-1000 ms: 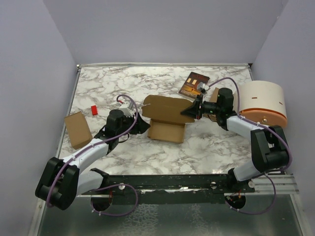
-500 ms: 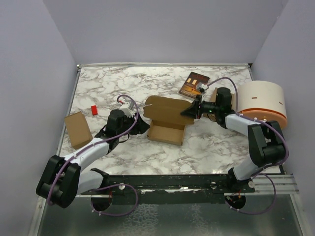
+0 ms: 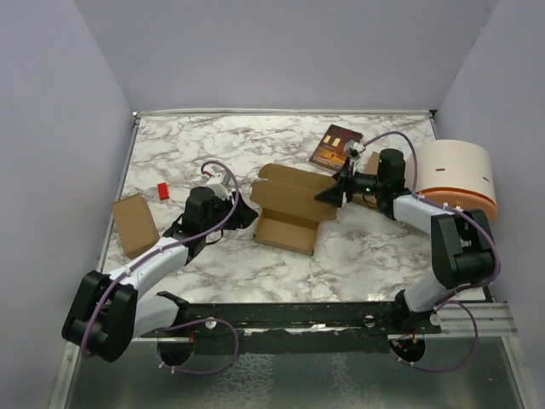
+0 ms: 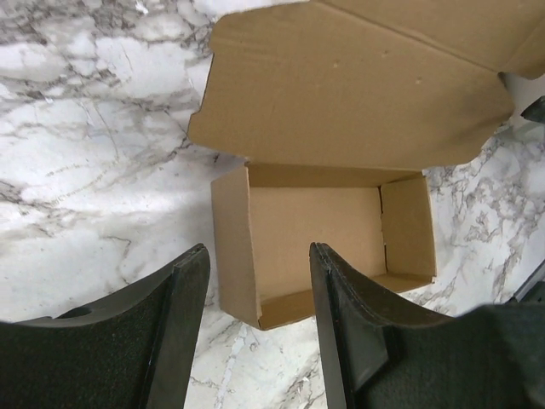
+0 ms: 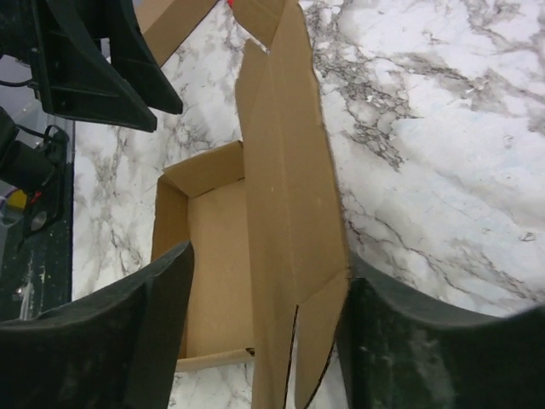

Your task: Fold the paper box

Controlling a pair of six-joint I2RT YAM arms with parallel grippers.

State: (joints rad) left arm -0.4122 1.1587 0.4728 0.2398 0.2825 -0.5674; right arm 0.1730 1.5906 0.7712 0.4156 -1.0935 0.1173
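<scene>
The paper box sits mid-table as an open tan tray with its lid standing up behind it. In the left wrist view the tray lies just ahead, under the raised lid. My left gripper is open at the tray's left end, with nothing between its fingers. My right gripper is open at the lid's right end. In the right wrist view the lid's end flap stands between its spread fingers, unclamped.
A second tan cardboard box lies at the left edge, with a small red block beyond it. A dark printed booklet lies at the back. A white drum with an orange band stands at the right.
My right gripper has opened and let go of the lid. The lid still stands open much as before, showing about as much of the tray. The left arm has barely moved.
</scene>
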